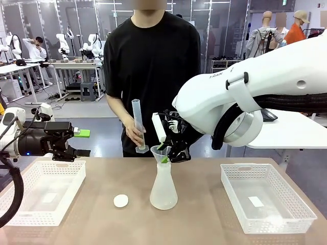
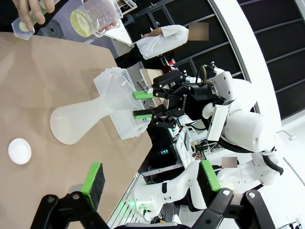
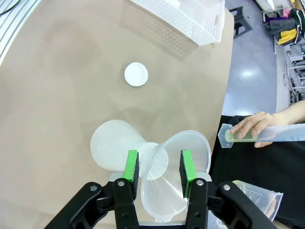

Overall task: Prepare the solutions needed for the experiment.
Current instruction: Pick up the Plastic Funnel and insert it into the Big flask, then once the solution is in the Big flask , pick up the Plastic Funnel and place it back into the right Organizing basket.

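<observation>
A translucent white conical flask (image 1: 163, 190) (image 3: 114, 145) stands mid-table with a clear funnel (image 1: 160, 151) (image 3: 177, 164) in its neck. My right gripper (image 1: 167, 153) (image 3: 158, 167) is open, its green pads apart on either side of the funnel's near wall. Across the table the person's hand holds a tall measuring cylinder (image 1: 138, 125) beside the funnel. The solutions (image 3: 237, 137), a little pale yellow-green liquid, sit at the cylinder's base end. My left gripper (image 1: 82, 143) (image 2: 151, 177) hangs open and empty above the left tray.
A white basket tray (image 1: 30, 204) lies at the table's left, another (image 1: 286, 214) at its right. A small white round cap (image 1: 121, 200) (image 3: 136, 74) rests left of the flask. The person also holds a clear jug of yellowish liquid (image 2: 88, 19).
</observation>
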